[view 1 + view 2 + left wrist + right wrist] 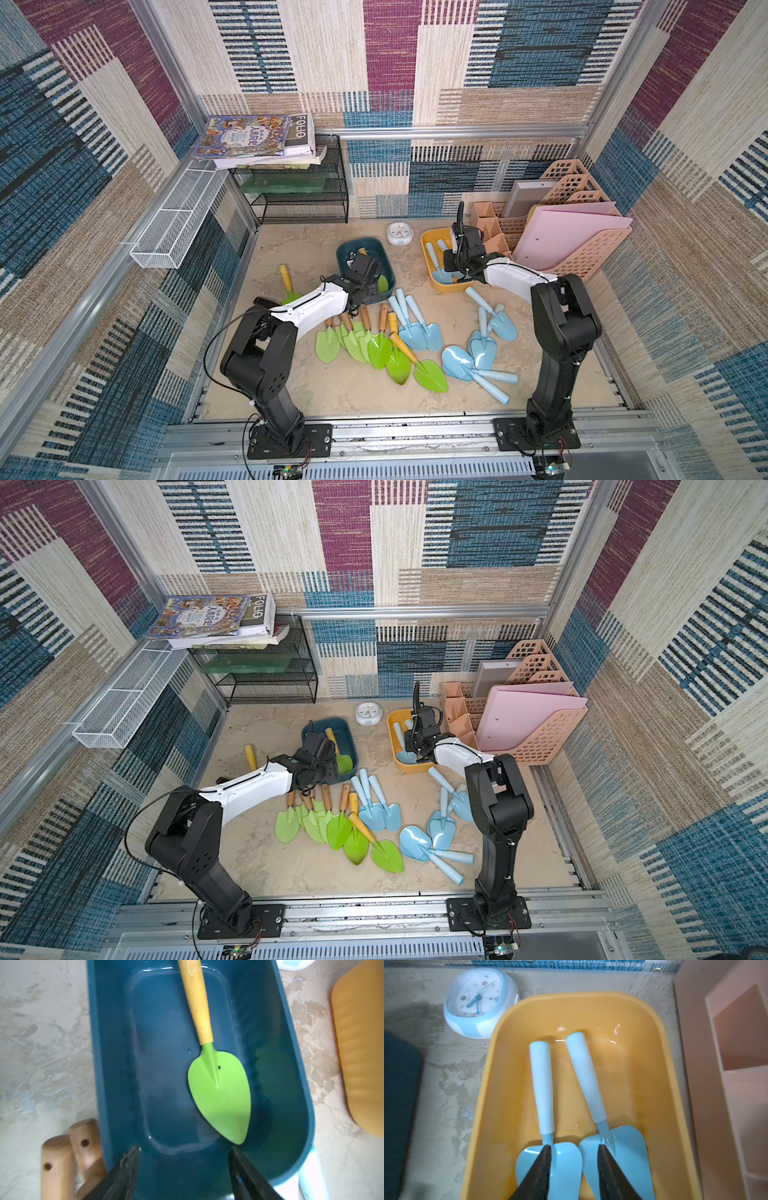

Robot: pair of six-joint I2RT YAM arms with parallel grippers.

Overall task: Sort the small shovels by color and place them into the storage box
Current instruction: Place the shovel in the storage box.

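Observation:
Above the dark teal storage box (116,1064) my left gripper (184,1148) hangs open and holds nothing. One lime-green shovel with a yellow handle (220,1095) lies inside that box. My right gripper (574,1145) is over the yellow storage box (583,995), jaws apart with nothing between them. Under it two pale blue shovels (542,1084) (588,1080) lie side by side. On the table, several green shovels (365,340) are heaped in the middle. Blue shovels lie in groups (415,328) (482,349) to their right. One green shovel (286,282) lies alone at the left.
A white-and-blue clock (400,233) stands between the two boxes at the back. A pink file holder (573,237) fills the back right. A black mesh shelf (299,195) with books (249,137) stands at the back left, beside a white wire basket (178,216).

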